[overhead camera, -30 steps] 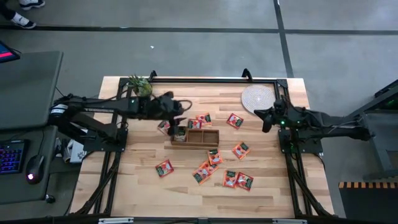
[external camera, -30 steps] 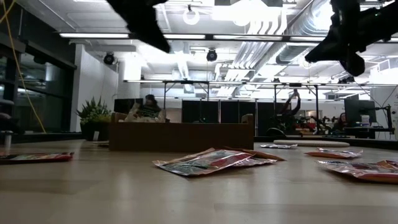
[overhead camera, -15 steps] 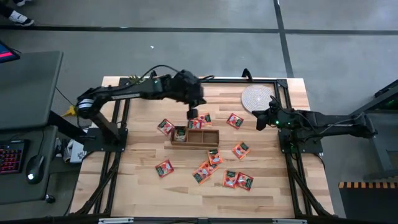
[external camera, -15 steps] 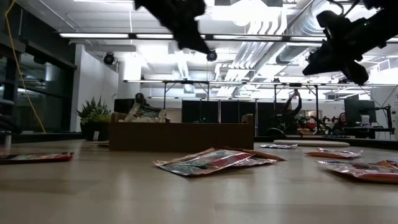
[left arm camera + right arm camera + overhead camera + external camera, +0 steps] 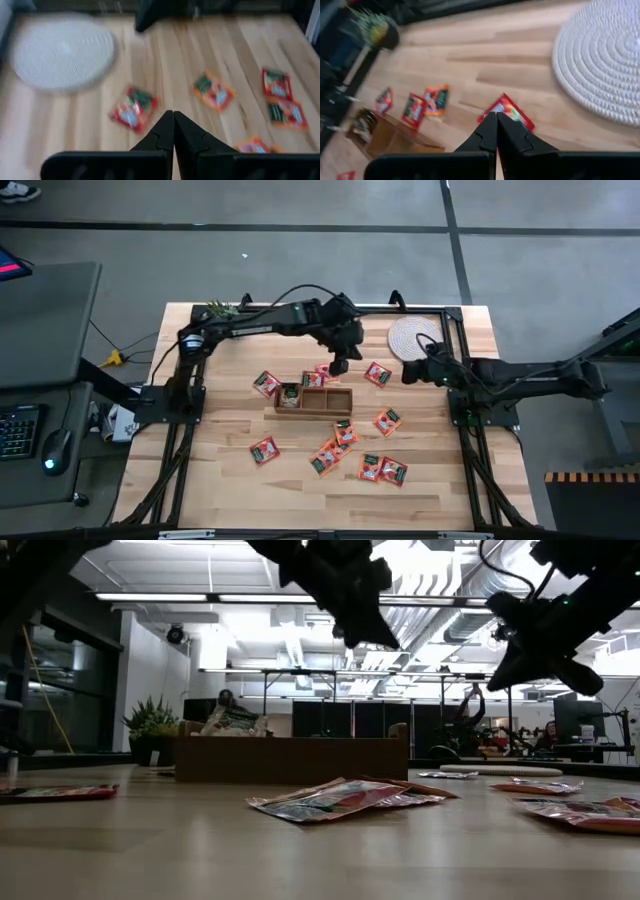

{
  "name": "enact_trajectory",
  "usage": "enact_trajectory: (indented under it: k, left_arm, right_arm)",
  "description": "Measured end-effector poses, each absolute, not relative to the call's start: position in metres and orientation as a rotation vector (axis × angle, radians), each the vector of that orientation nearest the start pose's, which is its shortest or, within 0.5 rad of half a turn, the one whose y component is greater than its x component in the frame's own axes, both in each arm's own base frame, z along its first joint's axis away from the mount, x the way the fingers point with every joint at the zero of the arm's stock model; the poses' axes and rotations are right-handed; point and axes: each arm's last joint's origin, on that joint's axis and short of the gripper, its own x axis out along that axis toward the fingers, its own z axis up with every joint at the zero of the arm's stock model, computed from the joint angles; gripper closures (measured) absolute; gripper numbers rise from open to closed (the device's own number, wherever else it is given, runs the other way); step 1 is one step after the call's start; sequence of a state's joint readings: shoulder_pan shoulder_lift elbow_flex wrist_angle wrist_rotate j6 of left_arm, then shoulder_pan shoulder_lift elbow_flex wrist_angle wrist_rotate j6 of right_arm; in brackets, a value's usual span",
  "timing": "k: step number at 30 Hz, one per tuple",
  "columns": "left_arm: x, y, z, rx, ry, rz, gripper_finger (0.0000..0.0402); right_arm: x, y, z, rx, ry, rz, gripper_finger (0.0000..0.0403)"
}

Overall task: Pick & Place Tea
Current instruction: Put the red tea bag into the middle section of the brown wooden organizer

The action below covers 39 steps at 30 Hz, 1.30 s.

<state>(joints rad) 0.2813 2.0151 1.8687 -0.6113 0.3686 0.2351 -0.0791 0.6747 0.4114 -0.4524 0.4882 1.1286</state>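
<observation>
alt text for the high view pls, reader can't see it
Overhead view of a wooden table: the left gripper, shut and empty, hangs above tea sachets scattered around a long wooden box. The right gripper, also shut, hangs beside a round woven mat.

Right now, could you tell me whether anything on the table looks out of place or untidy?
Yes: most tea sachets lie scattered loose on the table around the wooden box, several overlapping. Only the box's left compartment shows anything inside. Nothing looks damaged.
</observation>
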Motion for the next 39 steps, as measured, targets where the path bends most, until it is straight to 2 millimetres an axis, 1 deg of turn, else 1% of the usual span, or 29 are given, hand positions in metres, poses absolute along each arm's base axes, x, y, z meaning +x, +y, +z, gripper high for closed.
enact_trajectory:
  k: [3,10,12,14,18,20,22,27,33,36,39]
  left_arm:
    - [0.446,0.118,0.292,-0.021,0.721,-0.174,0.0401]
    - [0.449,0.120,0.288,0.033,0.738,-0.151,0.0401]
    - [0.457,0.123,0.277,0.029,0.730,-0.142,0.0401]
    - [0.458,0.123,0.265,-0.026,0.778,-0.135,0.0401]
    - [0.468,0.125,0.251,-0.070,0.774,-0.124,0.0401]
    - [0.470,0.126,0.237,-0.136,0.817,-0.104,0.0401]
    - [0.476,0.128,0.228,-0.206,0.806,-0.068,0.0401]
    - [0.486,0.130,0.222,-0.390,0.742,0.000,0.0401]
    - [0.499,0.133,0.202,-0.679,0.735,0.055,0.0401]
    - [0.508,0.134,0.189,-0.785,0.755,0.042,0.0401]
    - [0.516,0.136,0.182,-0.895,0.752,0.058,0.0401]
  right_arm:
    - [0.139,-0.027,0.196,0.920,0.381,-0.871,0.0403]
    - [0.146,-0.034,0.184,0.953,0.478,-0.902,0.0403]
    - [0.147,-0.036,0.182,0.980,0.484,-0.921,0.0403]
    - [0.148,-0.038,0.181,0.995,0.487,-0.922,0.0403]
    - [0.149,-0.040,0.181,0.999,0.484,-0.918,0.0403]
    - [0.149,-0.040,0.181,0.995,0.477,-0.926,0.0403]
    - [0.149,-0.041,0.182,0.993,0.466,-0.927,0.0403]
    - [0.151,-0.041,0.183,0.998,0.445,-0.917,0.0403]
    - [0.152,-0.041,0.185,1.006,0.423,-0.907,0.0403]
    - [0.152,-0.041,0.185,1.006,0.423,-0.907,0.0403]
    - [0.152,-0.041,0.185,1.005,0.423,-0.909,0.0403]
